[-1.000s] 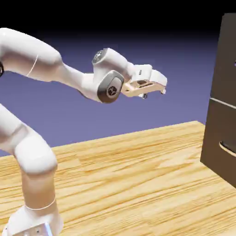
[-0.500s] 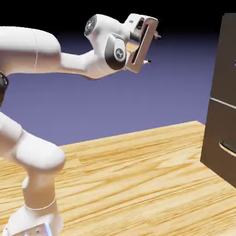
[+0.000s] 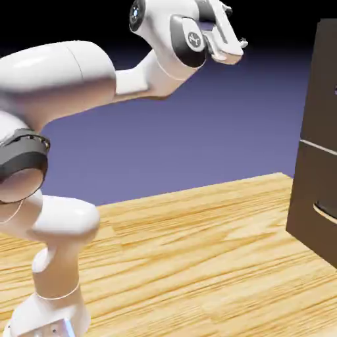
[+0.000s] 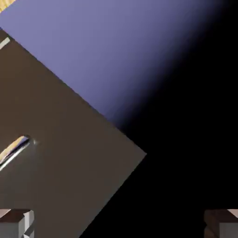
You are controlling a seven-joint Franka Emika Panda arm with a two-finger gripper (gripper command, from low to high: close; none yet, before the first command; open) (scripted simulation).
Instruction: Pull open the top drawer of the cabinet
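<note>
While I hold the pincer [image 3: 235, 26] high, well apart from the cabinet [image 3: 316, 191], its two fingertips [image 4: 17, 224] stand wide apart with nothing between them. Around it, my hand view shows the top drawer [image 4: 60, 139] tilted at the left, its pale handle [image 4: 14, 151] cut by the picture's edge. Behind the pincer, I have the white arm [image 3: 59, 72] bent above the wood-grain tabletop [image 3: 191, 243]. At the exterior view's right, I see the top drawer above a pale seam [image 3: 319, 147], and the lower drawer [image 3: 309, 191] with its curved handle [image 3: 326, 212] beneath.
</note>
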